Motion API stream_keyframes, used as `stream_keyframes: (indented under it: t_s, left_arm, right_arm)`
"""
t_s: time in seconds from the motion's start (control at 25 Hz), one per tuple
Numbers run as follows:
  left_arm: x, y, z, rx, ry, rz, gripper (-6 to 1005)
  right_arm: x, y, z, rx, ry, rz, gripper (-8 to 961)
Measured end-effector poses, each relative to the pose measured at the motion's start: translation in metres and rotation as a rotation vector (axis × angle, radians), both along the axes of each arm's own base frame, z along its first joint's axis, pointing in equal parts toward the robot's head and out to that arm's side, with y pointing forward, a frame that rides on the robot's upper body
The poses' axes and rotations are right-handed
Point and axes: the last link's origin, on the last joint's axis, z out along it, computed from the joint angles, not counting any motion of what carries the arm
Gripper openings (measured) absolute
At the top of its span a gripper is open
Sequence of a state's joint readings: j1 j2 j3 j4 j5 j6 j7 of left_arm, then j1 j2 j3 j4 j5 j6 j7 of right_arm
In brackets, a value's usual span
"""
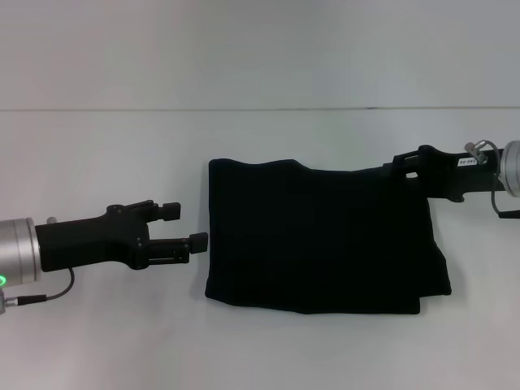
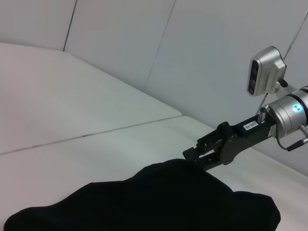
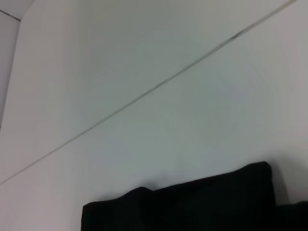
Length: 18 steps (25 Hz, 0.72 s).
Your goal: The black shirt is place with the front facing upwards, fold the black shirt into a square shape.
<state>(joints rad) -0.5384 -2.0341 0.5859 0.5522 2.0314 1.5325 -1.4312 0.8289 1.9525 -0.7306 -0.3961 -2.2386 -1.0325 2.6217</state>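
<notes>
Lying on the white table (image 1: 97,146), roughly at the centre and slightly right: the black shirt (image 1: 317,240), folded into a compact, oblong block. Colour plain black throughout; no lettering or label shows on the upturned surface. Left edge straight and thick, with rounded corners. Far edge uneven, carrying a shallow hump near the far-left corner. Right side wider, with a lower layer jutting out at the near-right corner as a separate flap. Near edge gently bowed. In the left wrist view the cloth reads as a low, soft mound (image 2: 159,202).

Left gripper (image 1: 187,227): just left of the shirt's left edge, level with its middle, pointing toward it. Fingers apart, one farther, one nearer, with an open gap between them; the nearer fingertip sits right beside the cloth, whether touching cannot be told.

Right gripper (image 1: 404,168): at the shirt's far-right corner, reaching in from the right. Its tips meet the cloth edge; in the left wrist view (image 2: 199,156) the fingers sit at the fabric's raised far edge, but whether they pinch it cannot be told.

Right wrist view: shirt's edge (image 3: 192,204) against bare table only.
</notes>
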Motion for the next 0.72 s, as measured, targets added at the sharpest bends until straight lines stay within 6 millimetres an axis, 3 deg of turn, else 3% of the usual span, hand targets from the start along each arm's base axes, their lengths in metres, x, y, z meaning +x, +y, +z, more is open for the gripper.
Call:
stream_keyframes:
  t_s: [0.04,0.12,0.56,0.72]
  left_arm:
    - [0.0,0.0,0.0,0.0,0.0,0.0,921]
    - [0.0,0.0,0.0,0.0,0.0,0.0,921]
    - [0.0004,0.0003,0.0002,0.002,-0.002,-0.001,921]
    - [0.0002,0.0002,0.0002,0.002,-0.002,0.0,921]
  right_arm:
    - [-0.001,0.0004,-0.0005,-0.001,-0.007,0.015,691]
    - [-0.0034,0.0015,-0.0011,-0.004,-0.024,0.048,519]
    - [-0.0033,0.0031,-0.0006,0.005,-0.038,0.058,42]
    - [-0.0036,0.0036,-0.0004,0.007,-0.048,0.077,38]
